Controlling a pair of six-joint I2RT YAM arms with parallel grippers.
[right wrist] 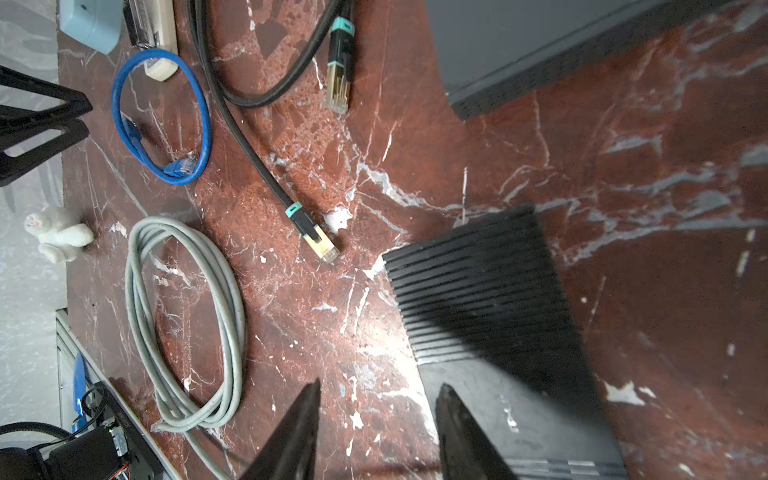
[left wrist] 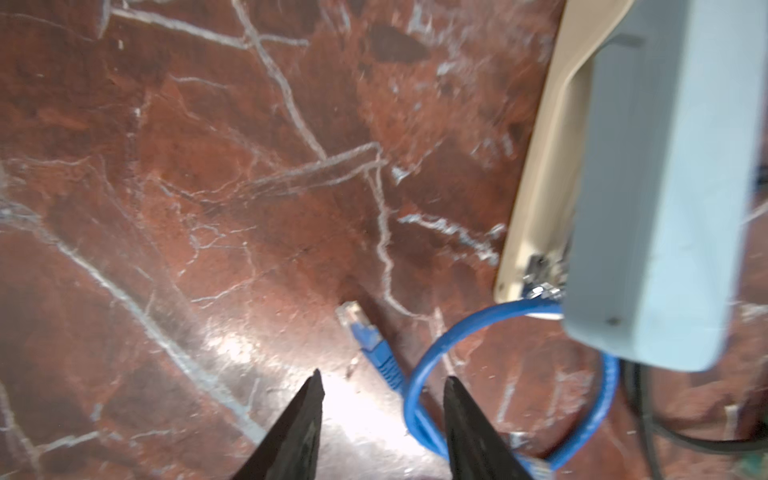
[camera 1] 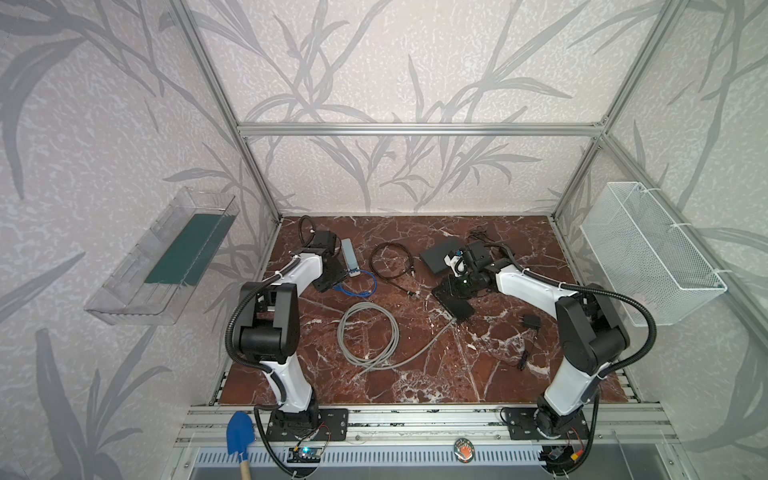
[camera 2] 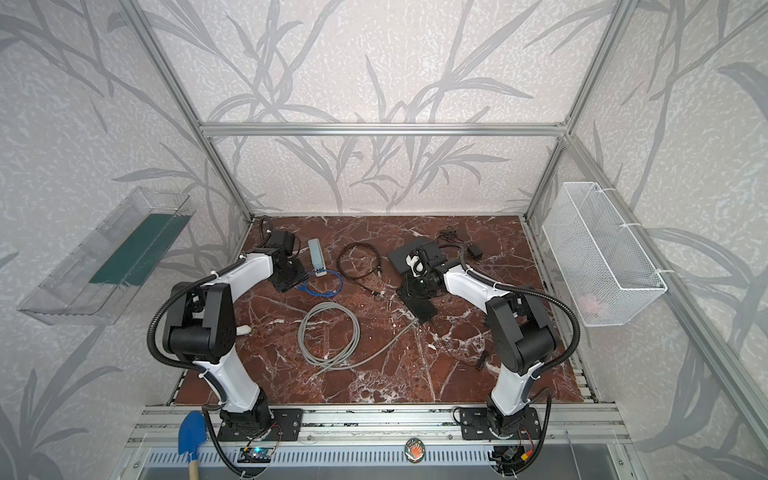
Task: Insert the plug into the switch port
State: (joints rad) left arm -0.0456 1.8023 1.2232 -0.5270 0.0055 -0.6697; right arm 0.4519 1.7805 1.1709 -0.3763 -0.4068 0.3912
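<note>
My left gripper point(left wrist: 384, 378) hangs over the marble table point(left wrist: 208, 187), jaws moderately parted, nothing between them. Just past my tips lies the plug point(left wrist: 360, 330): a clear tip on a ribbed blue boot, flat on the stone, touching neither finger. Its blue cable point(left wrist: 440, 338) curls in one loop past the pale blue point(left wrist: 665, 187) and beige object to another loose plug on the marble.

My right gripper point(right wrist: 380, 384) is likewise parted and empty, above the near end of a black ribbed box point(right wrist: 478, 282).

Only my right wrist view shows the gilt, teal-collared ends of the black cable point(right wrist: 249, 137), and a small white plush toy point(right wrist: 58, 232) beyond the table's edge. Both top views alone show the grey cable point(camera 1: 368, 334) running from its coil to the ribbed box. They also show a flat dark box point(camera 1: 436, 255) farther back, and the clear bin point(camera 1: 166, 257) and wire basket point(camera 1: 648, 249) on the side walls.

The plug sits near the table's left edge, close under my left arm. The widest bare marble lies in front, to the right of the grey coil. The far strip by the back wall is also open.
</note>
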